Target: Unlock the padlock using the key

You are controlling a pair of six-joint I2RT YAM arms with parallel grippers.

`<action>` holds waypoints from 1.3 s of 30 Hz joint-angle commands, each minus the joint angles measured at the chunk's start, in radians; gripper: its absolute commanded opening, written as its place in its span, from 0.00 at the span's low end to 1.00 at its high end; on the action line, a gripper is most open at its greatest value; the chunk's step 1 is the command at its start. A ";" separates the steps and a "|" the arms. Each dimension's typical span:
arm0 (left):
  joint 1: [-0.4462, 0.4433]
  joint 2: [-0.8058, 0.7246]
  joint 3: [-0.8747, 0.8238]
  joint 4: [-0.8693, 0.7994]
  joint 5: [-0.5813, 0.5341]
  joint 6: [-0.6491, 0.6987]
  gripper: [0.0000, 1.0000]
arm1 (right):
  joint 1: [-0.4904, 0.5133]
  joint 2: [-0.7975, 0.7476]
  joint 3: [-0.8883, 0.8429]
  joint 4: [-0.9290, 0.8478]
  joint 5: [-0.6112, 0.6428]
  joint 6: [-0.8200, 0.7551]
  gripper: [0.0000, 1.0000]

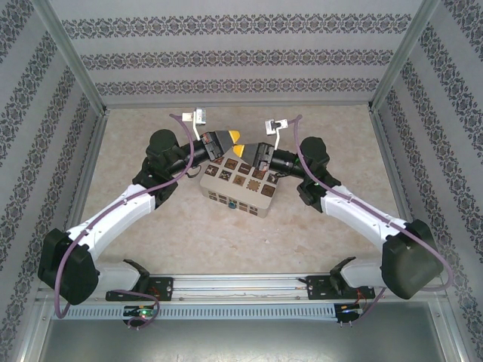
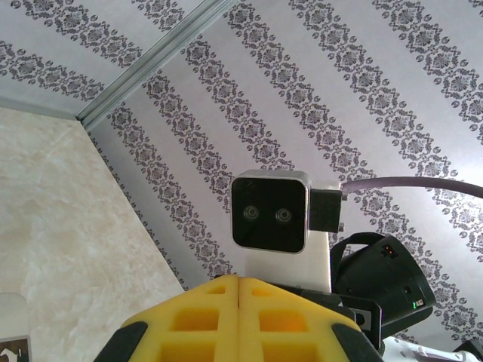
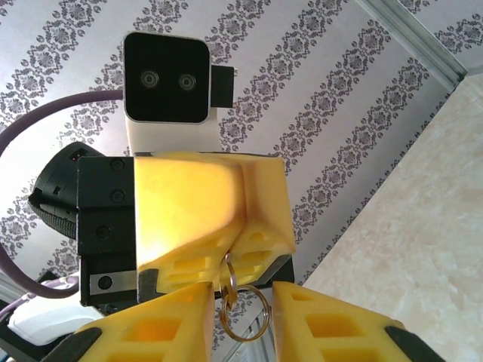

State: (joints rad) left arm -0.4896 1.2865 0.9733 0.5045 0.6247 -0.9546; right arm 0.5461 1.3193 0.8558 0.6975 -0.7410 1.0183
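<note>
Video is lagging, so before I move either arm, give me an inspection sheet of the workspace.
Surface: beige marbled tabletop, no spills seen.
Job's things: tiny blue-teal padlock, a mere speck on the near face of the cream box with dark patterned squares; key hidden; gold-coloured metal key ring hanging from the tips of the left gripper.
Clutter: nothing seen.
Grippers: left gripper jaws shut on the ring's top; right gripper jaws apart, either side of the ring.
Cables: purple cable looped along each arm.
Surroundings: grey damask-patterned walls, aluminium frame.

Overhead looking down, wrist views face-to-face, close
</note>
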 commanded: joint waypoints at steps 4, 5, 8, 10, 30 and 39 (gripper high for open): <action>0.005 -0.003 0.026 0.017 0.023 0.033 0.00 | 0.009 0.020 0.050 0.068 -0.004 -0.001 0.19; 0.005 -0.002 0.026 0.019 0.023 0.033 0.00 | 0.009 0.021 0.052 0.069 -0.004 -0.001 0.17; 0.005 -0.004 0.025 0.024 0.019 0.031 0.00 | 0.008 0.019 0.047 0.069 -0.002 -0.003 0.09; 0.005 -0.009 0.022 0.025 0.009 0.032 0.00 | 0.006 0.011 0.037 0.067 0.004 -0.007 0.02; 0.009 -0.123 -0.038 -0.009 -0.101 0.087 0.26 | -0.052 -0.104 -0.050 -0.103 0.022 -0.122 0.00; 0.013 -0.238 -0.067 -0.273 -0.184 0.245 0.48 | -0.052 -0.152 -0.041 -0.472 0.050 -0.403 0.00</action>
State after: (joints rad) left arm -0.4889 1.0988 0.9295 0.3683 0.4885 -0.8097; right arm 0.4946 1.1931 0.8127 0.3931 -0.7139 0.7696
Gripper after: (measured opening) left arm 0.467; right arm 0.047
